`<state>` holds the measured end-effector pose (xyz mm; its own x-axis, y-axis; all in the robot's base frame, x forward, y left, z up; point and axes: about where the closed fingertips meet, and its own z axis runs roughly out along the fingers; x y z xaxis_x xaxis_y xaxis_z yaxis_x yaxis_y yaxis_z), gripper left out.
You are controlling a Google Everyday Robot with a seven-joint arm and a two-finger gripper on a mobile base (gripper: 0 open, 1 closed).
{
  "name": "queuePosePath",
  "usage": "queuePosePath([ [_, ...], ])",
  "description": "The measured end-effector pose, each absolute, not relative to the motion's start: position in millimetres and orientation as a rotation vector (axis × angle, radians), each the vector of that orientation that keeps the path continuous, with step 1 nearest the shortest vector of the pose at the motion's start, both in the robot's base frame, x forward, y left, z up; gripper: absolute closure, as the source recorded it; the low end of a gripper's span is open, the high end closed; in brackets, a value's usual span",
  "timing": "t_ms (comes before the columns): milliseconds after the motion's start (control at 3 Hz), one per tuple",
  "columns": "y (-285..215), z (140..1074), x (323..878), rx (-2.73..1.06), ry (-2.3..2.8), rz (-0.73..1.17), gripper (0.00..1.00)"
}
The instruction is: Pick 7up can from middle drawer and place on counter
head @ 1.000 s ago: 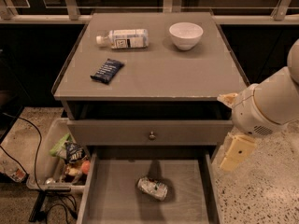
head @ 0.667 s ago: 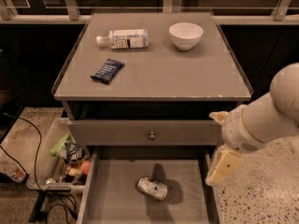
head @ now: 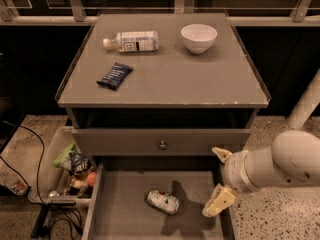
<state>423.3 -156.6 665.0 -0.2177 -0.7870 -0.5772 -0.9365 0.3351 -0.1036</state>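
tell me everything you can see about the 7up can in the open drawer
The small silvery-white and green 7up can lies on its side on the flat bottom of the wide shallow grey middle drawer, near its centre. Only the drawer touches it. The cream gripper hangs to its right, jaws open, apart from it.

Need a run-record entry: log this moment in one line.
gripper: open, at drawer right edge | can: lying in drawer, ungrasped | counter: no can
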Motion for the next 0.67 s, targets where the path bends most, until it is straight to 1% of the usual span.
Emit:
queuePosePath([
  [333,-144.2,615.6,425.6,-1.467,2.068,0.451,0.0],
  [667,-143.8,615.4,425.5,-1.468,2.067,0.451,0.0],
])
